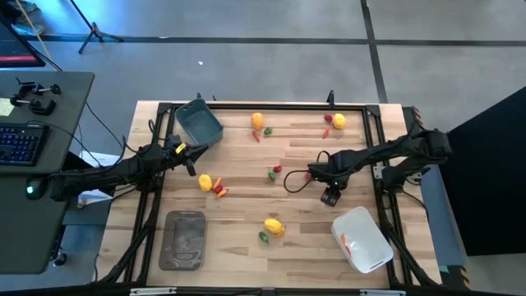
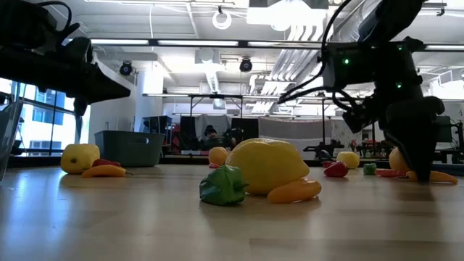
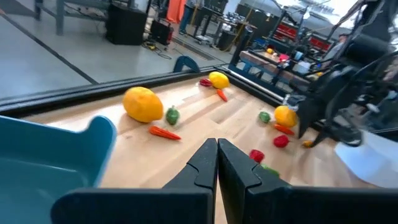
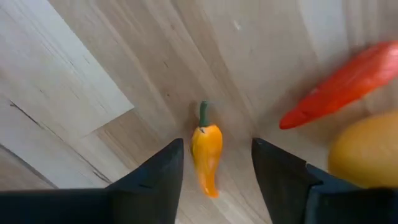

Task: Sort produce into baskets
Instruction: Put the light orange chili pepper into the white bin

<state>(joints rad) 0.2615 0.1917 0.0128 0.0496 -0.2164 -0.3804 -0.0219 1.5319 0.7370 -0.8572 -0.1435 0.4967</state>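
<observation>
Right gripper [image 4: 214, 162]: down at the tabletop [image 4: 93, 81], fingers [image 4: 158, 171] apart, gripping nothing.
Orange pepper [image 4: 206, 155]: lies flat between those fingers, touching neither, green stem pointing away.
Left gripper [image 3: 217, 165]: fingers pressed together, empty, beside the blue-grey tub [image 1: 199, 123].

- Blue-grey tub [image 1: 199, 123]: far left, tilted.
- Shallow grey tray [image 1: 185, 240]: near left.
- White tub [image 1: 362, 239]: near right, orange pieces inside.
- Orange-coloured fruit: far centre [image 1: 257, 120]; lemons: far right [image 1: 339, 122], left [image 1: 205, 182], near centre [image 1: 274, 225].
- Small orange pepper [image 4: 206, 157], green stem, lying flat on wood.
</observation>
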